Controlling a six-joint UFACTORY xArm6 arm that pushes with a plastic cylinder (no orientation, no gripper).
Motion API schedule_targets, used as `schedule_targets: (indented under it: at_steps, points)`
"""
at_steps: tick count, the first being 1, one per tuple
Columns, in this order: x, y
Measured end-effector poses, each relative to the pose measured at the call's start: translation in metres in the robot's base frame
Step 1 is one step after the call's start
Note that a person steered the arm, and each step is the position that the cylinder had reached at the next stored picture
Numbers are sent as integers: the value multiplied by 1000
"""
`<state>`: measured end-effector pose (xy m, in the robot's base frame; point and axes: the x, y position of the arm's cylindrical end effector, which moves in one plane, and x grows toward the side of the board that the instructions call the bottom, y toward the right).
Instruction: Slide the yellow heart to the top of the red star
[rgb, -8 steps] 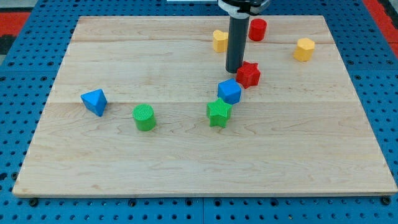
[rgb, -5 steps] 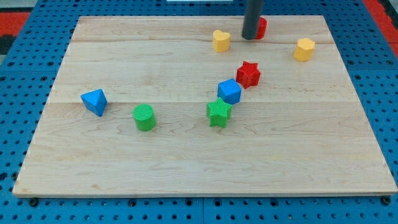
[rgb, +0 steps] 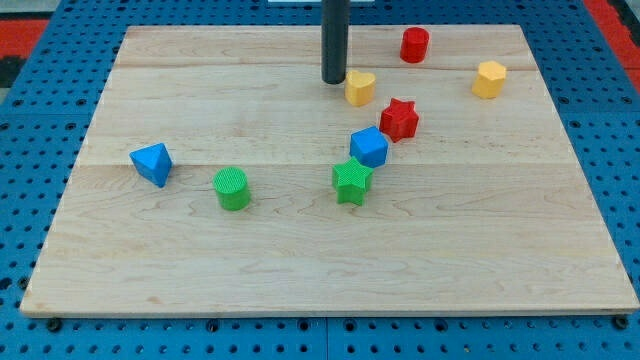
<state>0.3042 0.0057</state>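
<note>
The yellow heart (rgb: 360, 87) lies on the wooden board (rgb: 200, 260), up and to the left of the red star (rgb: 399, 119). A small gap separates the two. My tip (rgb: 333, 81) stands just to the left of the yellow heart, touching or almost touching its upper left side. The rod rises out of the view's top.
A blue cube (rgb: 369, 147) sits just below-left of the red star, with a green star (rgb: 352, 182) below it. A red cylinder (rgb: 414, 45) and a yellow hexagonal block (rgb: 490, 79) lie towards the view's top right. A green cylinder (rgb: 232, 188) and a blue triangular block (rgb: 152, 163) lie at the left.
My tip has swung from beside the red star, past the red cylinder, over to the heart's left. The yellow heart has slid down and slightly right, closer to the red star.
</note>
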Motion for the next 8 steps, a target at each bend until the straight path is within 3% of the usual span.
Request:
schedule_targets:
  at_steps: [5,8]
  points:
    - [44,38]
    - [22,93]
